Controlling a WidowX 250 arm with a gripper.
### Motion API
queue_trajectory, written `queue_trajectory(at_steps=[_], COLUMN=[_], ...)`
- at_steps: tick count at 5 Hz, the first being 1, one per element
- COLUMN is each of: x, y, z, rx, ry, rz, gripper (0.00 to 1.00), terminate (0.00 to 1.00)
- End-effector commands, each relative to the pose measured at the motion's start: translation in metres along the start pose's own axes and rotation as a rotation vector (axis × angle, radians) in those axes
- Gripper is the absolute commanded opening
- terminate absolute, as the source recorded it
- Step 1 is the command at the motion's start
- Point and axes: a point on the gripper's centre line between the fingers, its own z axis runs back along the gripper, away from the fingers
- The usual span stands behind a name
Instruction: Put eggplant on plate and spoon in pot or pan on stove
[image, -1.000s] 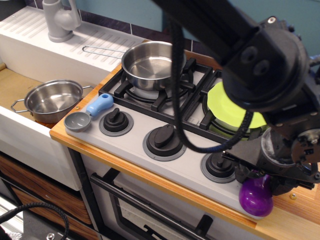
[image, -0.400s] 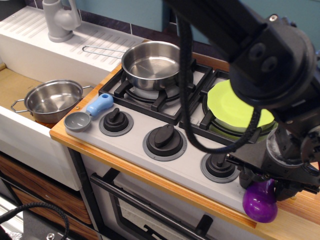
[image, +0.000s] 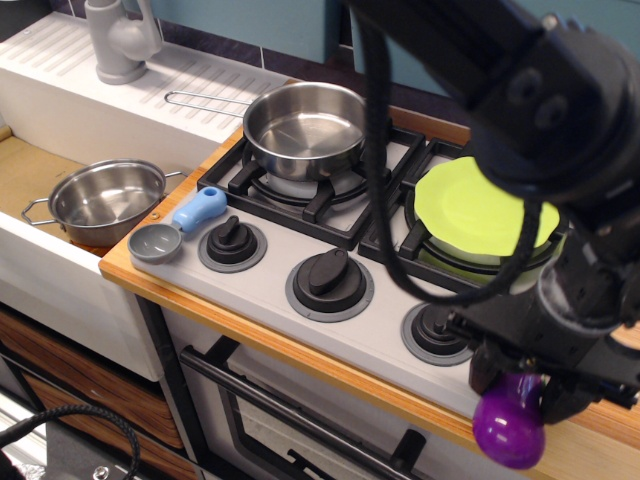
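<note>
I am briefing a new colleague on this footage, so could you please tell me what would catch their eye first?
The big black arm fills the right side, its gripper holding the glossy purple eggplant by its top at the counter's front right edge. Behind it the lime-green plate sits bare on the right burner. The shiny steel pan stands empty on the left burner, the blue-handled spoon lying at the stove's left edge.

Small shiny steel pot w/ two loop handles (image: 106, 201) sits far left of jaws in recessed sink area. Grey plastic faucet (image: 118, 38) farther back-left, on white ribbed drainboard (image: 120, 85).
</note>
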Motion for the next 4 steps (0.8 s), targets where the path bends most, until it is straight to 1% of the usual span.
queue_trajectory(at_steps=[1,2,3,4], x=[0.023,0.033,0.052,0.083], y=[-0.003,0.000,0.011,0.026], z=[0.045,0.063,0.081,0.084], rx=[-0.039,-0.042,-0.047,-0.062], ry=[-0.017,0.014,0.032,0.039], rz=[0.007,0.001,-0.009,-0.031], gripper=[0.00,0.00,0.00,0.00], terminate=[0.00,0.00,0.00,0.00])
